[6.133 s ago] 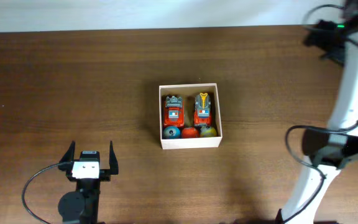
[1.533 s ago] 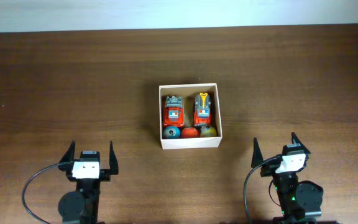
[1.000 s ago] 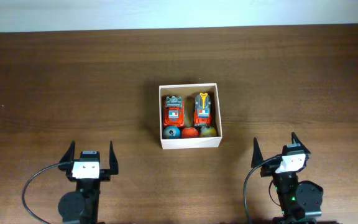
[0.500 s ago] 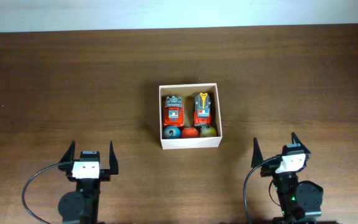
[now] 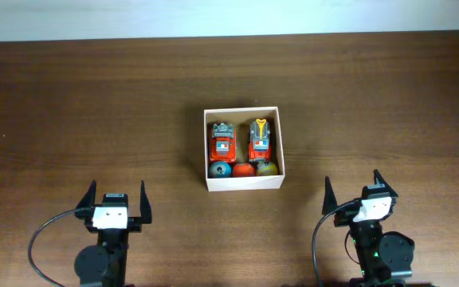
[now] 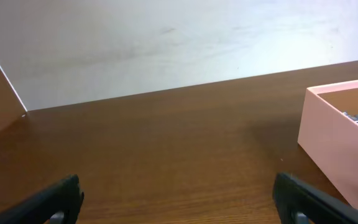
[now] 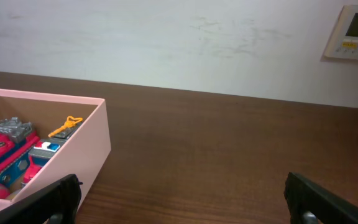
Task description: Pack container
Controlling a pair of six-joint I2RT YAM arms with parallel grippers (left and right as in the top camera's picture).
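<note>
The container (image 5: 243,182) is a square white-walled box at the table's middle. It holds two red toy trucks (image 5: 223,144) side by side and three small balls (image 5: 244,169) along its near wall. It also shows at the right edge of the left wrist view (image 6: 334,149) and at the left of the right wrist view (image 7: 73,155). My left gripper (image 5: 116,197) is open and empty near the front left. My right gripper (image 5: 353,189) is open and empty near the front right. Both are well short of the box.
The brown wooden table (image 5: 94,104) runs to a pale wall at the back. A wall thermostat (image 7: 355,32) shows in the right wrist view. A black cable (image 5: 46,235) loops beside the left arm's base.
About six seconds ago the right arm was raised at the far right; it has since come down to the front right. Over the last 1.5 seconds nothing has moved.
</note>
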